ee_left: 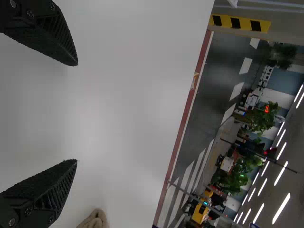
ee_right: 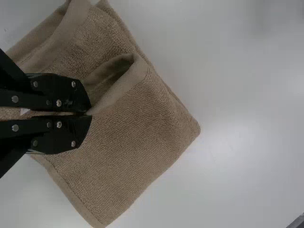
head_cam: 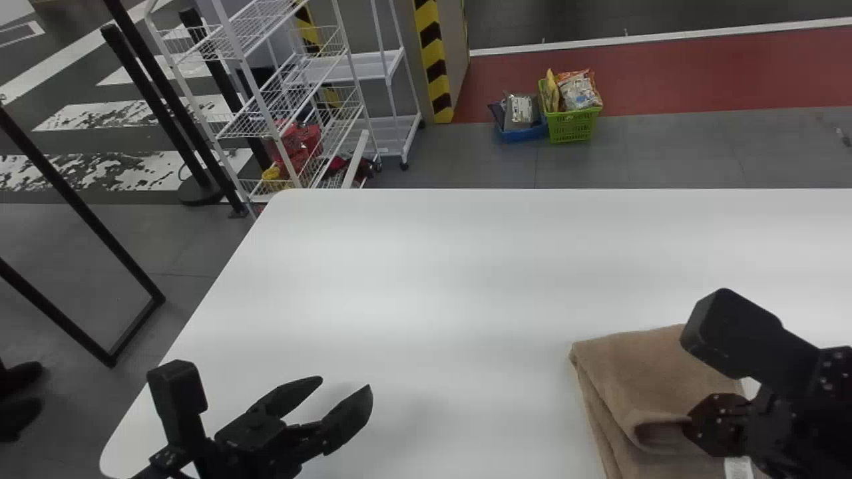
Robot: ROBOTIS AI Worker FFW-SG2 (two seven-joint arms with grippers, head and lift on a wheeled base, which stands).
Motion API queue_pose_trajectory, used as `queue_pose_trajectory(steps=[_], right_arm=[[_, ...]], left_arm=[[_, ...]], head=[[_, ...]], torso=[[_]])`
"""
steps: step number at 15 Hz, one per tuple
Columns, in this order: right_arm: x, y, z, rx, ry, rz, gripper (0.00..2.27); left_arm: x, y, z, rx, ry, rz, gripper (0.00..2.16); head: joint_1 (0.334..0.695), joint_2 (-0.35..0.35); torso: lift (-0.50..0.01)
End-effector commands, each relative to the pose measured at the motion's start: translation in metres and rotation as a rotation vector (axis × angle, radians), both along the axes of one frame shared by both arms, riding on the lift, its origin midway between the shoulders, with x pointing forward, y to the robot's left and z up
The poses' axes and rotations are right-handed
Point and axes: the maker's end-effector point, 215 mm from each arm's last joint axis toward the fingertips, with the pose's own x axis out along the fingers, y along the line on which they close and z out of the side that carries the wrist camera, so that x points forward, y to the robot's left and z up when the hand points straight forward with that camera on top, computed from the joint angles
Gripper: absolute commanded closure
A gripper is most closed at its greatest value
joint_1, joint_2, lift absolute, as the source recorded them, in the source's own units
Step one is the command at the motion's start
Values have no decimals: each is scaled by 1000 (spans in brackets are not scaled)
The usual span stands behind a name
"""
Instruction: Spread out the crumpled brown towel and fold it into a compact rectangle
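Brown Towel in Folded Layers, Right End Effector Pinching Its Edge

The brown towel (head_cam: 639, 372) lies at the near right of the tabletop (head_cam: 466, 279), in layers stacked one over another, with the far left corner fairly neat. Toward the near side the top layer is less tidy: its hem (ee_right: 124, 88) lifts into a small open curl, and a white label (head_cam: 737, 468) pokes out at the near edge.

The right end effector (ee_right: 90, 115) has its fingers drawn together on that hem, with a pinch of cloth between the tips. The left end effector (head_cam: 345, 386) is parked at the near left, over bare tabletop and well apart from the towel, its fingers spread wide.

The spreading looks done and the folding well along; the step in hand seems to be placing or straightening the top layer. What comes next calls for bringing the pinched hem down level with the layers beneath, then letting go gently so that the curl does not spring up. A light press or smoothing stroke should then flatten it. Pulling too hard could drag the upper layer askew and spoil the rectangle.
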Motion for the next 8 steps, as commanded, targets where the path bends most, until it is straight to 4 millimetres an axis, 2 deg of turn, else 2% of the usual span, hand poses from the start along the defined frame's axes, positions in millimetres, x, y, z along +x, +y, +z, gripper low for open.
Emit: queue_pose_trajectory(steps=[1, 3, 5, 8], right_arm=[[-3, 1, -2, 1, 8, 7, 1146], [-8, 0, -5, 0, 18, -4, 1129], [-13, 1, -4, 9, 23, -12, 832], [-16, 3, -1, 11, 17, -10, 630]], left_arm=[[0, -1, 1, -2, -1, 1, 83], [0, -1, 0, -2, 0, 1, 83], [0, -1, 1, -2, -1, 1, 83], [0, -1, 1, 0, -2, 0, 83]], head=[[695, 280], [695, 280], [695, 280], [695, 287]], torso=[[-127], [-127], [-127], [-127]])
